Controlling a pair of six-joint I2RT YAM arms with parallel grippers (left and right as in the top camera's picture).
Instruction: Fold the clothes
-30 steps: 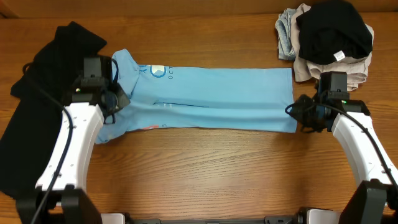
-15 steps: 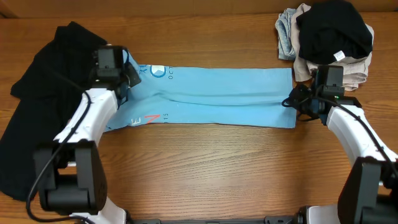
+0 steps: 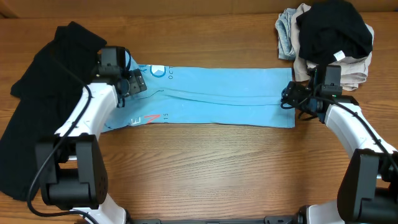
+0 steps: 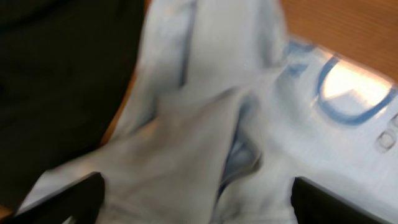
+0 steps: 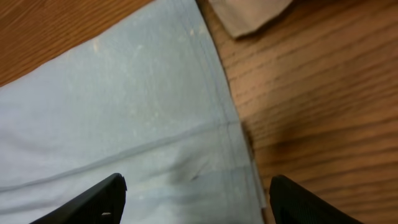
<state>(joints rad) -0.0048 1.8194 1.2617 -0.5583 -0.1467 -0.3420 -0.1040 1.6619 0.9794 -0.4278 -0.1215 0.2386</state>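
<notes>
Left claw (image 4: 200, 202) spread, tips cropped, T-shirt (image 4: 186, 137) blurred beneath

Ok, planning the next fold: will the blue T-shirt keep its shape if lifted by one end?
Probably not: the blue T-shirt lies in soft creases, so it should sag. It looks thin, so likely light.

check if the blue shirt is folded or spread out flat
Folded. The blue shirt lies as a long narrow band, sleeves tucked in, and its right end shows stacked layers in the right wrist view.
</notes>
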